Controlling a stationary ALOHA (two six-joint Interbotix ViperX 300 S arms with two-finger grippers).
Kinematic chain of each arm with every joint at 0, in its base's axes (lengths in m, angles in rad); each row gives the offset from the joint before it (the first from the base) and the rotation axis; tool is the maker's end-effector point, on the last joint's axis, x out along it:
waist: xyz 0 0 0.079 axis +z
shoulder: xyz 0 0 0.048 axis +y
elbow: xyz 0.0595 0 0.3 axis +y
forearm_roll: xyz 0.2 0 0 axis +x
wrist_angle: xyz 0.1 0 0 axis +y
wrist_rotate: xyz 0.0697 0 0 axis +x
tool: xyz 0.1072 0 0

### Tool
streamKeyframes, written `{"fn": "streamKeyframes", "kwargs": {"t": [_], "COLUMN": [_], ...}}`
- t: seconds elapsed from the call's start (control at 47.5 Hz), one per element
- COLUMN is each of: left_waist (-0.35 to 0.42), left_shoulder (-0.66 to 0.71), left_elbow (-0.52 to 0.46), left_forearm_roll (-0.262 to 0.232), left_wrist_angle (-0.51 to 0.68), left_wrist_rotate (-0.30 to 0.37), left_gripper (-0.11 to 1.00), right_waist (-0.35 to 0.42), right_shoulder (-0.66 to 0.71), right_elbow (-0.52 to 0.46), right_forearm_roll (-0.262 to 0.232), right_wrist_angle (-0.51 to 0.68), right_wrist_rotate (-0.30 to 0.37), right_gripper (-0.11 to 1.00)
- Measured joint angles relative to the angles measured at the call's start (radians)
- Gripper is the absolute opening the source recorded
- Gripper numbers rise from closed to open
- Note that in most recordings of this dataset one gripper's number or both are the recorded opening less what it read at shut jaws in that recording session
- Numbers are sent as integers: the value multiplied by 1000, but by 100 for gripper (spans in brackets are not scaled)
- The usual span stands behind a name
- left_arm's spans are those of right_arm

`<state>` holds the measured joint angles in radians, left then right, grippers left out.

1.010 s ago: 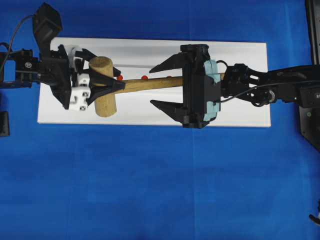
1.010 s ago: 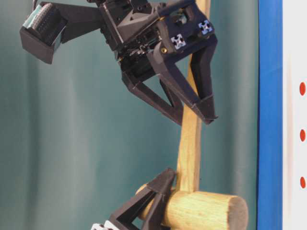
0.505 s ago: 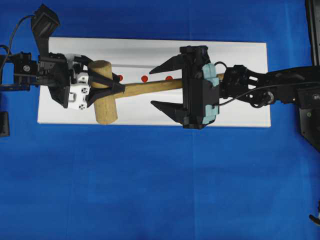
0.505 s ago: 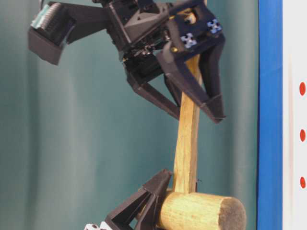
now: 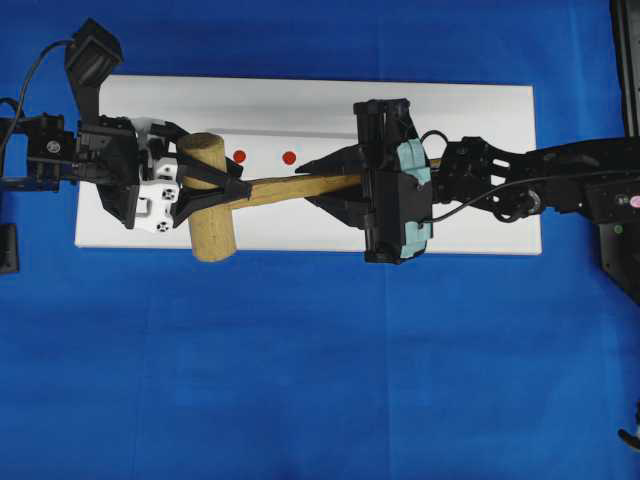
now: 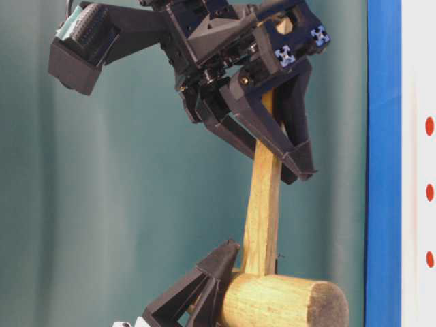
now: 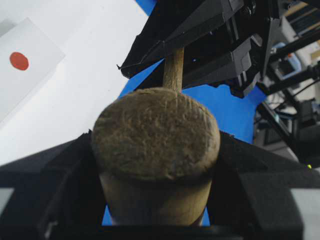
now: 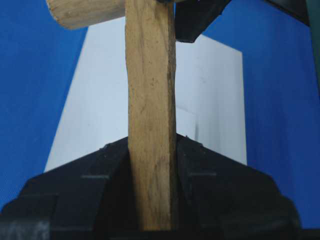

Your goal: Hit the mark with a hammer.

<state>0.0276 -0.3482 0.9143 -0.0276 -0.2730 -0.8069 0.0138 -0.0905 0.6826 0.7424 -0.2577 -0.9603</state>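
Holding one hammer (image 5: 213,196): left hand (image 5: 205,186) clamps head, right hand (image 5: 335,180) clamps handle, two red marks (image 5: 239,156) visible on white board (image 5: 470,120), blue counter (image 5: 320,360) open around.

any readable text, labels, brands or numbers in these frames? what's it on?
None readable.
The white board carries only plain red dots, no characters.
The hammer is bare wood.
The left gripper and right gripper show no legible markings, only small white-and-blue cross patterns.

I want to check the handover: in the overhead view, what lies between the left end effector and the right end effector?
Only the hammer handle: a bare wooden stretch runs from the left end effector to the right end effector, above the white board.
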Motion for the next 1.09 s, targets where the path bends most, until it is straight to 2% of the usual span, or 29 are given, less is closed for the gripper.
{"fn": "streamKeyframes", "kwargs": {"t": [0.273, 0.421, 0.463, 0.568, 0.631, 0.926, 1.094], "left_waist": [6, 6, 8, 6, 6, 6, 6], "left_shoulder": [0, 0, -2, 0, -2, -44, -118], "left_elbow": [-3, -8, -8, -14, -14, 17, 72], "left_forearm_roll": [-3, -3, -3, -3, -3, -3, 0], "left_wrist_angle": [15, 32, 34, 37, 37, 37, 37], "left_wrist_rotate": [-63, -71, -72, -77, -77, -74, -63], "left_gripper": [45, 45, 51, 81, 90, 87, 87], "right_waist": [0, -2, -2, -3, -6, -3, -8], "right_shoulder": [0, 0, 0, 0, 0, -64, -144], "right_elbow": [0, 0, 0, 0, 2, 71, 141], "right_forearm_roll": [2, 2, 2, 2, 2, 8, 38], "right_wrist_angle": [5, 5, 5, 5, 6, 6, 9], "right_wrist_rotate": [3, 3, 2, 2, 3, 12, 15], "right_gripper": [8, 8, 8, 8, 7, 7, 7]}}
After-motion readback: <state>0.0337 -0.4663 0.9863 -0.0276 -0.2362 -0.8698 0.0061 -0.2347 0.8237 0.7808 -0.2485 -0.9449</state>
